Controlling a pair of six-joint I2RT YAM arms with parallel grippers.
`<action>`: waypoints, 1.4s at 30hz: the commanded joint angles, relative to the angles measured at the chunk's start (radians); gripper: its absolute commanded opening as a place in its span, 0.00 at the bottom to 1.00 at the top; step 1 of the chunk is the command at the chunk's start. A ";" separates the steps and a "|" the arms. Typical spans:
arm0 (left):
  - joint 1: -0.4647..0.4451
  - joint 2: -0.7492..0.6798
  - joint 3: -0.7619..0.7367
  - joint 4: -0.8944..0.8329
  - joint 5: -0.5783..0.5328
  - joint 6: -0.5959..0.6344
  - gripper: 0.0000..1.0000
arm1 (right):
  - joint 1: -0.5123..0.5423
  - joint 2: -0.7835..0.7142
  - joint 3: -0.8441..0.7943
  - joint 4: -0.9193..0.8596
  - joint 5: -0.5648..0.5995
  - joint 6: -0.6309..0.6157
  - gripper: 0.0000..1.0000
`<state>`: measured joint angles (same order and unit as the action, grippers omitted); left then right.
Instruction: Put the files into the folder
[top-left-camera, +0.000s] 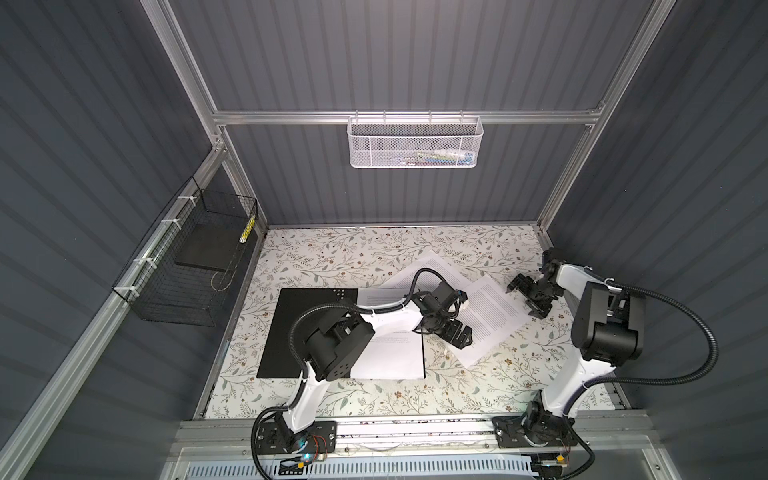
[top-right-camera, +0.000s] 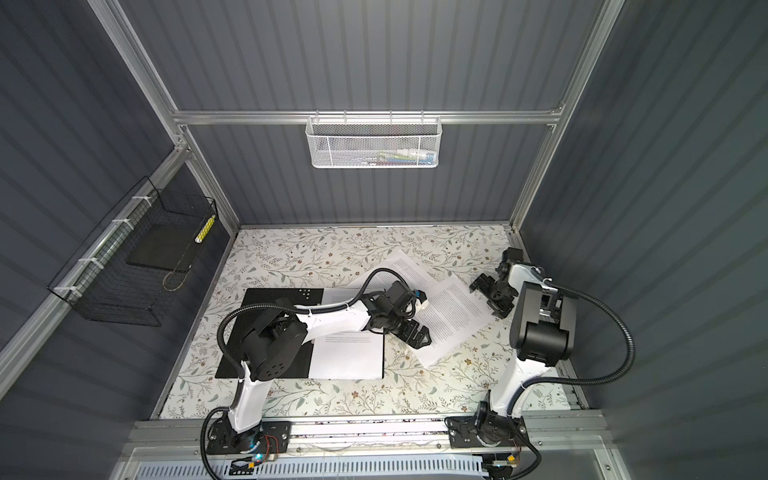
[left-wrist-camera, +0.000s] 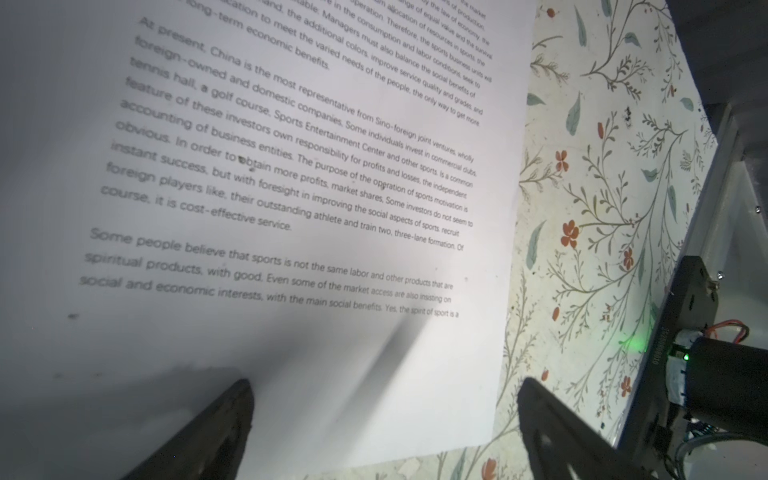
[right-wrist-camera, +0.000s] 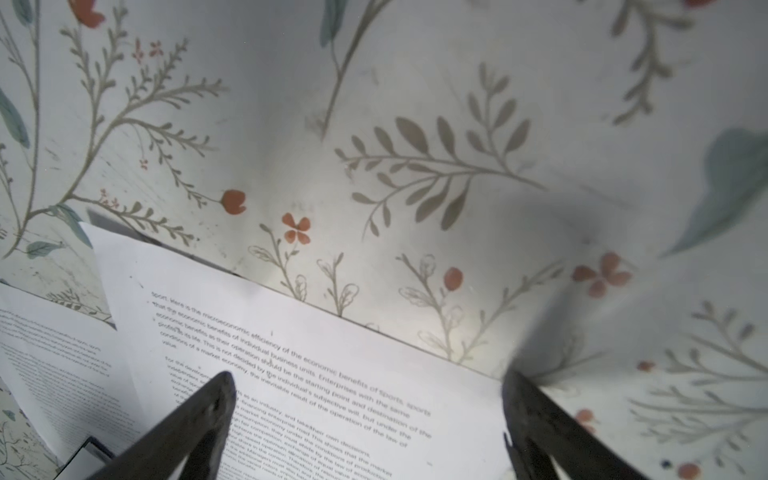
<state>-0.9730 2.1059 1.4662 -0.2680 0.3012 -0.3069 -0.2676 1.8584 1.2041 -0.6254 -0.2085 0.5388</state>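
The left tool (top-left-camera: 466, 337) stands wide open and holds nothing. Its jaws straddle one edge of a loose sheet (top-left-camera: 492, 320): one finger (left-wrist-camera: 232, 415) is over the blank margin below the print, the other past the edge over the floral tabletop (left-wrist-camera: 602, 166). Whether it touches the paper I cannot tell. The right tool (top-left-camera: 520, 304) is spread wide and empty too, at another edge of the same sheet, with one finger (right-wrist-camera: 208, 411) above the text and the other at the paper's edge. A second sheet (top-left-camera: 440, 259) lies beyond the left tool, running under the loose one's edge. Behind the left tool, beneath its arm, the folder (top-left-camera: 276, 345) lies open, black inside up. A filed sheet (top-left-camera: 390, 357) rests on the half nearer the tool.
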 joint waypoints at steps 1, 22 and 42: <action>0.011 0.025 -0.038 -0.062 0.003 0.006 1.00 | -0.014 -0.030 -0.032 -0.024 0.034 0.019 0.99; 0.014 0.086 0.030 -0.069 0.076 0.017 1.00 | 0.023 -0.085 -0.208 0.092 -0.180 0.039 0.99; 0.011 0.124 0.032 -0.053 0.107 0.003 1.00 | 0.128 -0.393 -0.528 0.530 -0.394 0.264 0.99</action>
<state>-0.9604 2.1502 1.5093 -0.2382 0.4126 -0.2996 -0.1574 1.5150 0.6971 -0.1623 -0.5735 0.7376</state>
